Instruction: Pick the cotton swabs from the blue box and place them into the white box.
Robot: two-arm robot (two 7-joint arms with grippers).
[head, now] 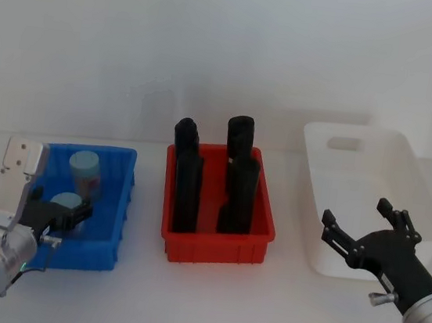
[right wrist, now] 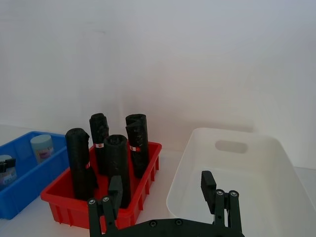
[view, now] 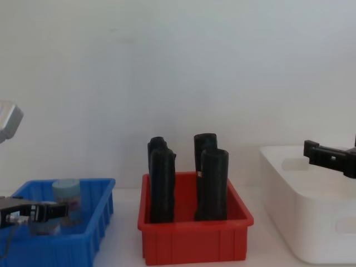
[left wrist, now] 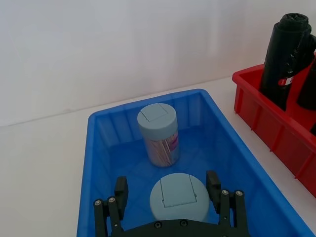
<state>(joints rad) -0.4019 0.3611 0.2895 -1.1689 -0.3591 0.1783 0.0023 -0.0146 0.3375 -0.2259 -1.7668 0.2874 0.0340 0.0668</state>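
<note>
Head view: the left gripper [head: 67, 214] reaches into the blue box [head: 104, 234] at 8 o'clock on the white table [head: 206, 302]. Its fingers are spread to either side of the nearer swab jar [head: 65, 204]. The farther swab jar [head: 85, 169] stands upright at 12 o'clock from it. A red bin [head: 213, 248] of black rolls [head: 190, 182] sits at centre. At 3 o'clock the right gripper [head: 358, 213] hangs over the white box [head: 372, 173], fingers wide apart and holding nothing.

Left wrist view: the left gripper's fingers [left wrist: 121, 190] flank the teal lid of the nearer swab jar [left wrist: 180, 197], with a gap showing on one side. The farther swab jar [left wrist: 158, 133] stands beyond it inside the blue box [left wrist: 207, 148].

Right wrist view: the right gripper's fingers [right wrist: 207, 181] are parted above the near rim of the white box [right wrist: 256, 177], with the red bin [right wrist: 153, 158] just beside it.

Chest view: the left gripper [view: 47, 211] sits low in the blue box [view: 78, 245] at 8 o'clock. The right gripper [view: 328, 157] is above the white box [view: 311, 222] at 3 o'clock.
</note>
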